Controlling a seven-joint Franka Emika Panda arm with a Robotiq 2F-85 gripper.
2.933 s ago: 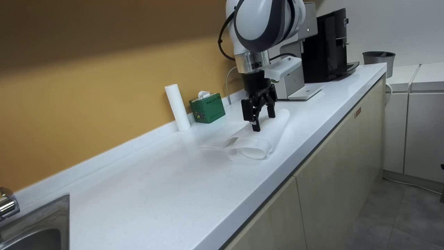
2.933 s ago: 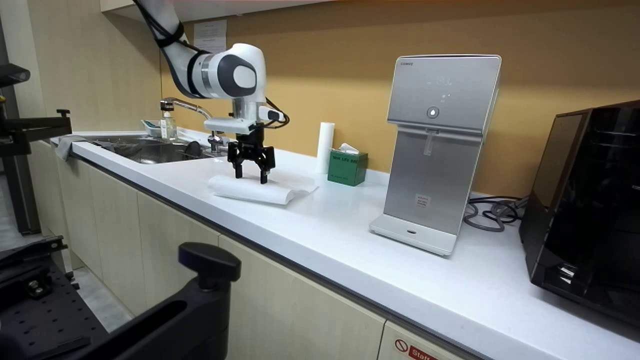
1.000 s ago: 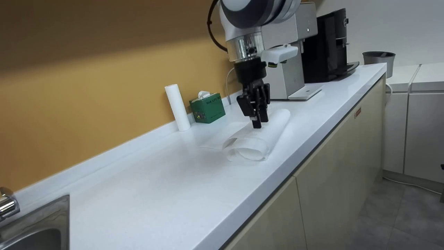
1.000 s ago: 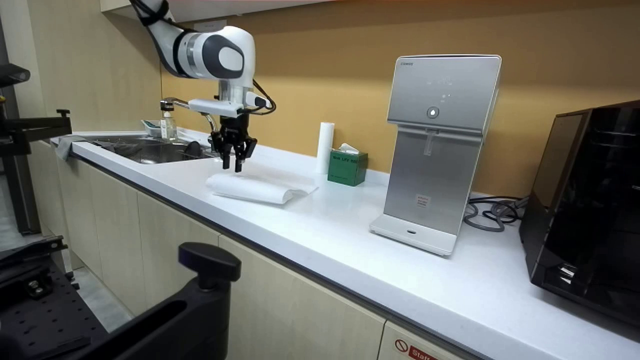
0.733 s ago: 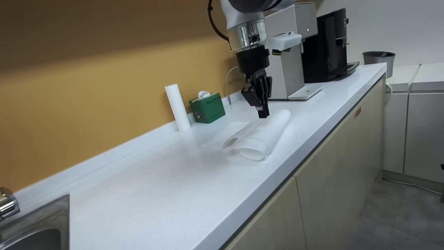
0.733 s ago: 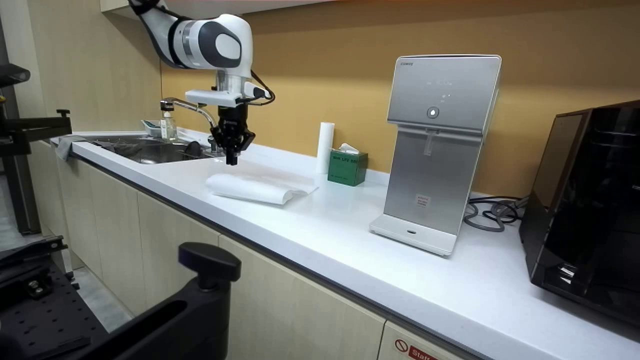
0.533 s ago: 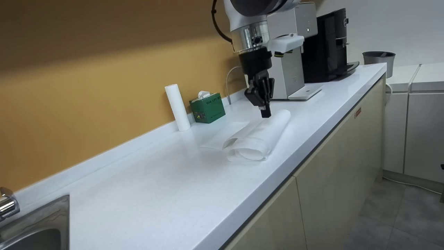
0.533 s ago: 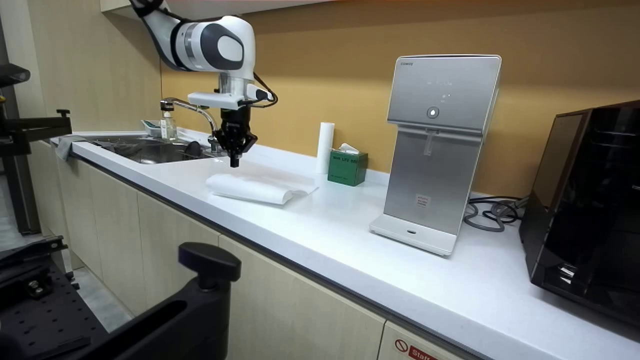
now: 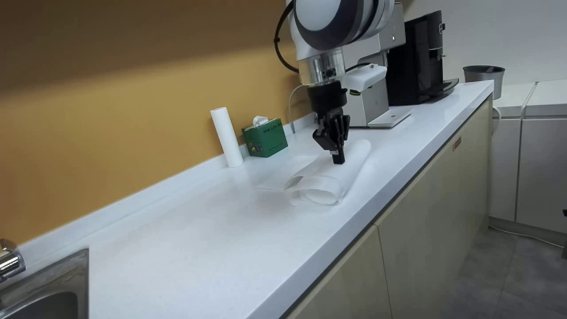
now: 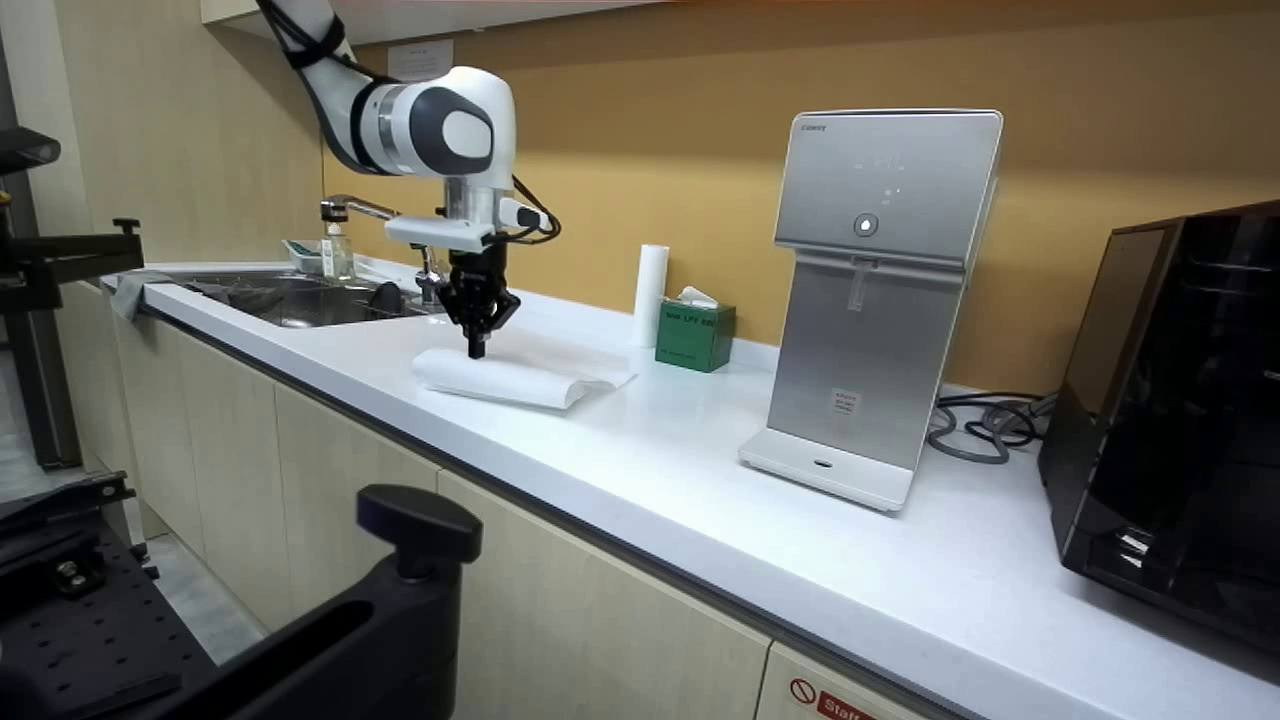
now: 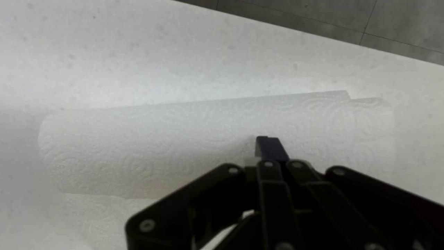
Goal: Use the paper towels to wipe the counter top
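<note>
The paper towels [image 9: 325,186] lie as a loosely rolled white sheet on the glossy white counter top [image 9: 186,257], with a flat flap spreading toward the wall. In both exterior views my gripper [image 10: 477,352] points down over the middle of the roll. Its fingertips are pressed together with nothing between them. Seen from the wrist, the gripper [image 11: 267,138] stands just over the embossed surface of the paper towels [image 11: 149,142], where a faint shadow or dent shows beside the tips. Whether they touch the paper I cannot tell. The arm hides part of the roll's near side there.
A slim white cylinder [image 9: 227,137] and a green tissue box [image 9: 266,138] stand by the wall. A silver dispenser [image 10: 880,300] and a black machine [image 10: 1180,430] stand farther along. At the opposite end is a sink [image 10: 300,310]. The counter drops off at its front edge.
The gripper was open at the paper towels, then rose and shut without taking them. Over the last half second it has come down toward the roll again. The towels have barely shifted.
</note>
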